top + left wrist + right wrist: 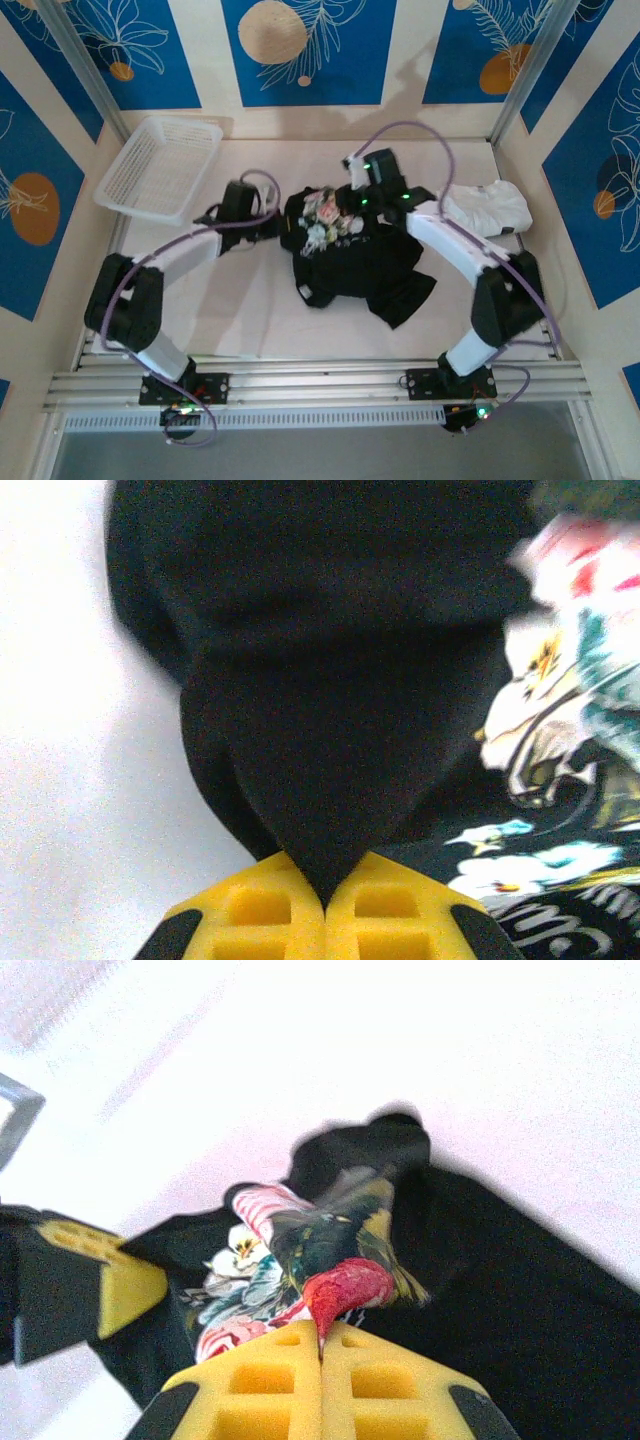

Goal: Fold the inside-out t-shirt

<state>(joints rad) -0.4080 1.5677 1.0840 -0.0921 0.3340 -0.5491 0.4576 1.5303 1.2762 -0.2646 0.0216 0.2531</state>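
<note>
As the inside-out t-shirt (360,265) lies crumpled near the middle of the desk (250,310), both tools grip it at its far edge. The left tool (325,905) is closed on a pinch of plain black cloth: in the left wrist view, its yellow pads (260,915) meet, with a peak of fabric rising from between them. The right tool (322,1345) is closed on a fold of the floral print (340,1290): in the right wrist view, a red patterned tip is clamped between its pads. In the top external view, the two tools stand close together, the left at the shirt's far left corner, the right just beside it at the printed patch. The black body of the shirt spreads toward the arm bases. A white basket (160,165) sits at the far left of the desk, apart from the shirt. A white garment (490,208) lies at the far right, beside the right arm.
</note>
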